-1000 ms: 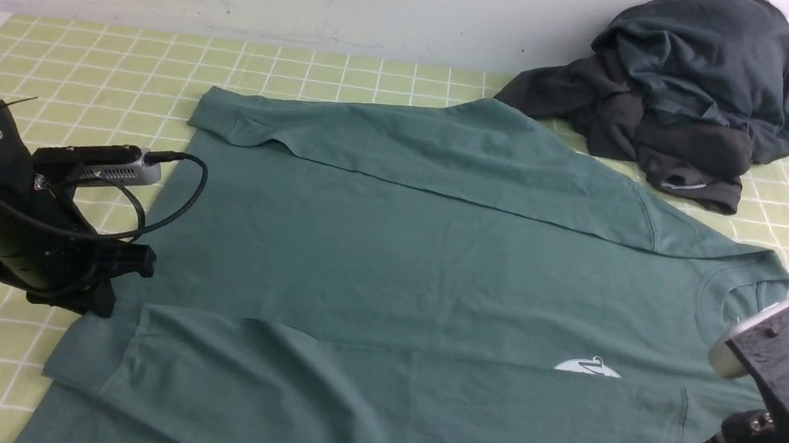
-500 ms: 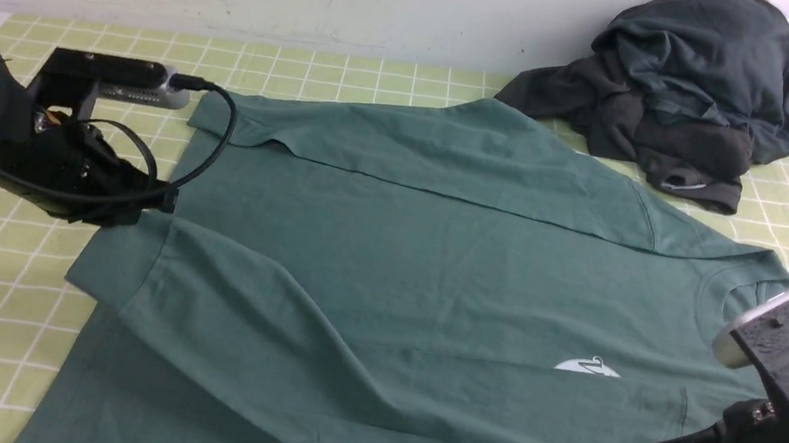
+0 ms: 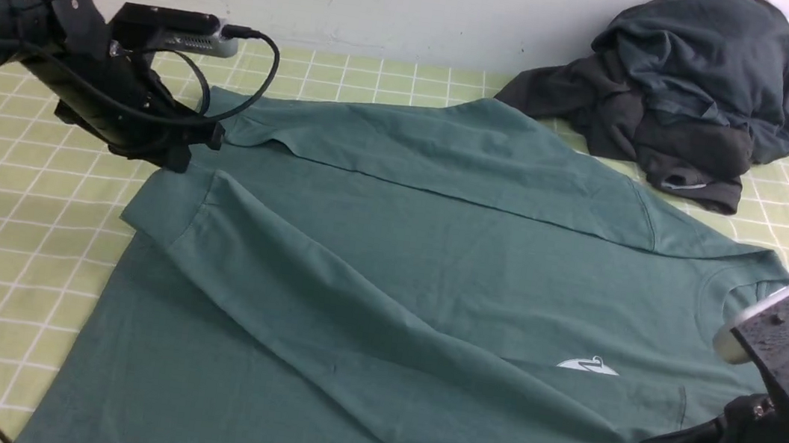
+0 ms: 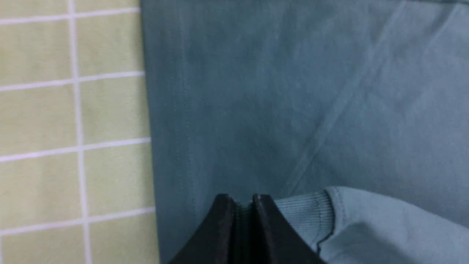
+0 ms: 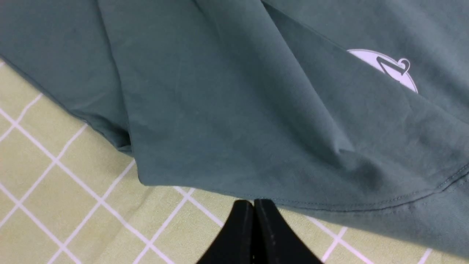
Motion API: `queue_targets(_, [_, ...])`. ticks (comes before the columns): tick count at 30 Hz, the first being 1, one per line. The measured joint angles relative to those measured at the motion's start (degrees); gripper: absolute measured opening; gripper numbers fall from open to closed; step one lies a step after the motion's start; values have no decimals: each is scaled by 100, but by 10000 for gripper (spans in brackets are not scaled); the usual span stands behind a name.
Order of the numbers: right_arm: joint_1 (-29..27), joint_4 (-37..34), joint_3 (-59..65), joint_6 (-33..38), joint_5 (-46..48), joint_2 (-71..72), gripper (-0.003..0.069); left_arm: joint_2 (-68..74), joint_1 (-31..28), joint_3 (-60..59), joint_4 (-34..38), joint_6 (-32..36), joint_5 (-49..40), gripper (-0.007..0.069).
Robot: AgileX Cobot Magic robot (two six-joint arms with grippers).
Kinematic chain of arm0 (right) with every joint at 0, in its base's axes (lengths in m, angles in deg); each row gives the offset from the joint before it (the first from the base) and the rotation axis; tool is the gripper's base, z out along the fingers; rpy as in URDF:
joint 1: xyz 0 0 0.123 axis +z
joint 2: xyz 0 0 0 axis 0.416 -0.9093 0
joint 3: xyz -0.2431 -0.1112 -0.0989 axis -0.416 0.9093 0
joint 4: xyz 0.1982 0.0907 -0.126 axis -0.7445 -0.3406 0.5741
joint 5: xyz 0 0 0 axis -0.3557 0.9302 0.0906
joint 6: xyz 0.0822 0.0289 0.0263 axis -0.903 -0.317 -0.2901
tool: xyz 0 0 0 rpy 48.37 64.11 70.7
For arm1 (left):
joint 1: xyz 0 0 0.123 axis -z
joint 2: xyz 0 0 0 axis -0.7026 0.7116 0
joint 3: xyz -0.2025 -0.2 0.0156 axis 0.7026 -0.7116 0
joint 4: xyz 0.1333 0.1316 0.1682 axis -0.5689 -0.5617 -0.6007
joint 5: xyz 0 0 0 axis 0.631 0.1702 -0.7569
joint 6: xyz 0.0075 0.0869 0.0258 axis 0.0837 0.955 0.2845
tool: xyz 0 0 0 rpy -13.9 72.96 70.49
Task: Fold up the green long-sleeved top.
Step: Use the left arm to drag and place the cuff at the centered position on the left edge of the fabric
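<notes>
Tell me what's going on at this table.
The robot is partway through folding a green top spread on the checked table. The left gripper pinches the cuff of the near sleeve, which stretches diagonally across the body. The far sleeve already lies folded over. The right gripper is shut at the top's near edge; it grips no cloth. A heap of dark clothes sits aside.

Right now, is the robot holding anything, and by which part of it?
The left gripper pinches the teal-green cotton long-sleeved top by its ribbed sleeve cuff. The right gripper is shut on nothing.
</notes>
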Motion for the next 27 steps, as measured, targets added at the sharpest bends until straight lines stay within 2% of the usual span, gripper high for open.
queue_targets(2, [0,37,0,0,-6,0,-6,347,-40,546,-14,-63,-605,43])
queue_targets(3, [0,40,0,0,-6,0,-6,383,-49,604,-14,-63,-605,44])
queue_targets(5, [0,122,0,2,-109,0,-6,809,-83,1274,-37,-196,-1410,52])
queue_targets(10, [0,247,0,8,-476,0,-6,1169,-77,1838,-47,-242,-2234,52])
queue_targets(16, [0,232,0,1,-931,-1,-6,1260,-75,1878,-111,-231,-2270,52])
queue_targets(22, [0,71,-377,-71,-1551,-162,-2,1267,-75,1890,-385,-238,-1886,52])
queue_targets(25, [0,57,-647,-72,-1543,-310,-2,1267,-77,1902,-410,-238,-1632,76])
queue_targets(27, [0,57,-705,-84,-1502,-389,-2,1269,-77,1932,-424,-238,-1352,118])
